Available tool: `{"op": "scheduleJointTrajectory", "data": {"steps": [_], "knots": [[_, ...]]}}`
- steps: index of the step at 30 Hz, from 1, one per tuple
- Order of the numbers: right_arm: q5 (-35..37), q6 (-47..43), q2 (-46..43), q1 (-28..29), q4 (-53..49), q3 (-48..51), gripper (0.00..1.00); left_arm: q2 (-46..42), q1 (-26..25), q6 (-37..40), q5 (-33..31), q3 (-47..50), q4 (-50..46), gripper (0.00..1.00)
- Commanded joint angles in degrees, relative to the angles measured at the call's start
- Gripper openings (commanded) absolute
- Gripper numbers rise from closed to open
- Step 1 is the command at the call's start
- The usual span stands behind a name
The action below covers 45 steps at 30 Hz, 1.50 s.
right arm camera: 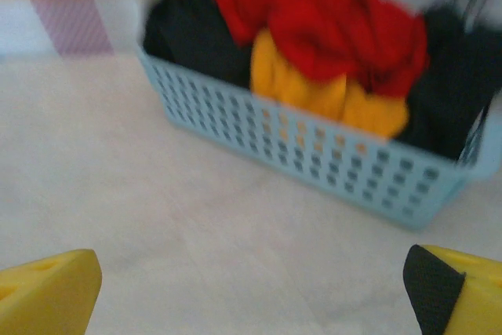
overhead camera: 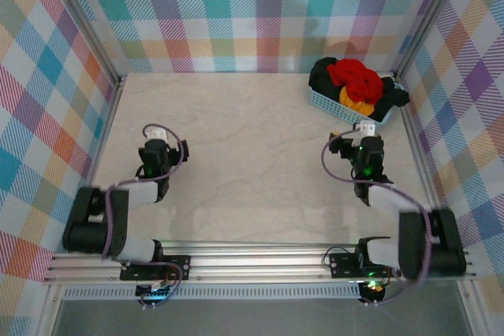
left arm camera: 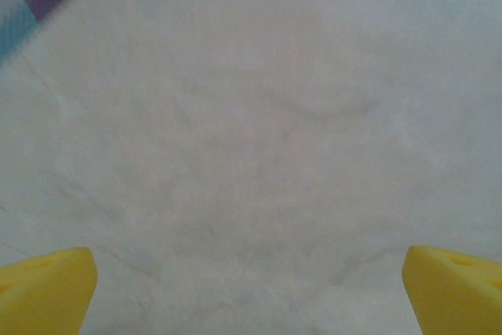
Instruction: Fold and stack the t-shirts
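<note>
My left arm (overhead camera: pixel 94 222) and right arm (overhead camera: pixel 425 245) are black with fat white parts. Thin purple cables (overhead camera: pixel 327 161) loop near my wrists. Small green lights (overhead camera: pixel 365 171) glow there. My left tool (left arm camera: pixel 251 292) has yellow fingers (left arm camera: pixel 43 292). My right tool (right arm camera: pixel 251 292) does too, and the one at 4 o'clock wears a black pad (right arm camera: pixel 430 288).

The table (overhead camera: pixel 252 147) lies bare across its middle and left; in the far right corner the basket (overhead camera: pixel 327 104), heaped with t-shirts (overhead camera: pixel 354 78), crowds 2 walls (overhead camera: pixel 354 21).
</note>
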<state>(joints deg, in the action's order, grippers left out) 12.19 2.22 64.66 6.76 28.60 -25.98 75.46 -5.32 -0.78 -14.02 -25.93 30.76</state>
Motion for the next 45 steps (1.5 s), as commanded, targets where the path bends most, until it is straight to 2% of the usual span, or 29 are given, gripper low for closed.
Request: {"op": "scheduleJointTrajectory", "data": {"steps": [1, 2, 3, 4, 5, 6, 7, 8, 9, 11, 12, 15, 18, 21, 25, 29, 31, 33, 35, 37, 40, 45], "knots": [[7.0, 7.9, -10.7, 1.8, -25.0, -18.4, 1.0, -16.2, -2.3, -2.4, -3.6, -8.1, -9.5, 1.0], [3.8, 11.3, -10.2, 1.2, -33.4, -24.9, 1.0, -18.6, -2.3, -7.1, -5.3, -11.9, -13.4, 1.0], [0.0, 14.1, -9.0, 0.4, -39.3, -30.8, 1.0, -19.6, -2.1, -14.8, -7.1, -17.5, -23.4, 1.0], [-1.6, 17.5, -7.6, 0.1, -42.2, -34.3, 1.0, -19.5, -2.0, -22.3, -8.6, -23.6, -33.7, 1.0], [-7.5, 17.9, -5.7, -0.8, -42.0, -37.2, 1.0, -18.4, -1.8, -30.3, -10.2, -29.4, -43.4, 1.0], [-12.4, 18.0, -2.7, -1.5, -43.1, -41.6, 1.0, -16.8, -1.0, -32.2, -5.6, -32.1, -43.4, 1.0], [-12.9, 18.7, 1.0, -1.6, -46.7, -46.2, 1.0, -15.1, 1.1, -32.9, 2.9, -33.9, -42.4, 1.0], [-11.1, 20.4, 5.5, -1.6, -52.4, -52.5, 1.0, -12.4, 2.4, -35.1, 9.6, -36.9, -43.3, 1.0], [-7.6, 22.5, 9.8, -1.6, -57.6, -57.8, 0.97, -9.5, 2.4, -36.9, 12.8, -40.6, -46.0, 1.0], [-4.4, 24.9, 16.5, -2.7, -62.3, -63.6, 0.94, -5.1, 1.6, -37.7, 20.9, -45.6, -49.8, 0.94], [-5.0, 26.3, 19.5, -3.7, -62.4, -65.4, 0.91, -3.7, 0.3, -38.4, 23.3, -46.9, -50.1, 0.93], [-7.5, 32.2, 30.1, -5.5, -63.4, -71.4, 0.84, -1.7, -5.8, -38.1, 25.6, -48.6, -50.0, 0.9], [-9.1, 36.6, 40.4, -5.6, -59.2, -76.4, 0.81, -0.9, -11.5, -37.6, 27.2, -47.9, -50.1, 0.85], [-6.6, 39.5, 49.4, -6.7, -59.5, -83.5, 0.82, -1.9, -15.5, -37.1, 26.8, -46.0, -50.9, 0.84], [-7.5, 41.1, 61.0, -8.5, -67.9, -96.3, 0.82, -5.3, -17.0, -37.4, 26.5, -42.1, -51.4, 0.83], [-5.7, 39.9, 66.8, -8.6, -74.1, -103.7, 0.78, -8.1, -17.1, -37.5, 26.5, -39.4, -52.2, 0.83], [-4.4, 39.1, 67.8, -8.7, -74.9, -104.2, 0.76, -8.7, -17.1, -37.0, 26.6, -38.9, -52.6, 0.82], [-4.6, 38.8, 67.6, -9.1, -73.7, -103.1, 0.66, -8.9, -17.1, -36.7, 26.7, -38.9, -53.3, 0.81], [-6.1, 38.5, 67.4, -9.5, -72.8, -102.8, 0.4, -9.0, -17.0, -36.5, 26.7, -38.9, -53.3, 0.8], [-7.5, 37.7, 66.9, -9.5, -72.8, -103.0, 0.01, -9.2, -17.1, -36.5, 26.5, -38.6, -53.3, 0.8], [-6.4, 36.5, 61.7, -8.0, -69.9, -98.1, 0.0, -9.6, -17.1, -36.5, 26.5, -37.9, -52.8, 0.8], [-1.8, 34.3, 45.5, -3.8, -57.3, -83.2, 0.0, -9.5, -17.2, -37.3, 26.3, -37.4, -52.1, 0.8]]}}
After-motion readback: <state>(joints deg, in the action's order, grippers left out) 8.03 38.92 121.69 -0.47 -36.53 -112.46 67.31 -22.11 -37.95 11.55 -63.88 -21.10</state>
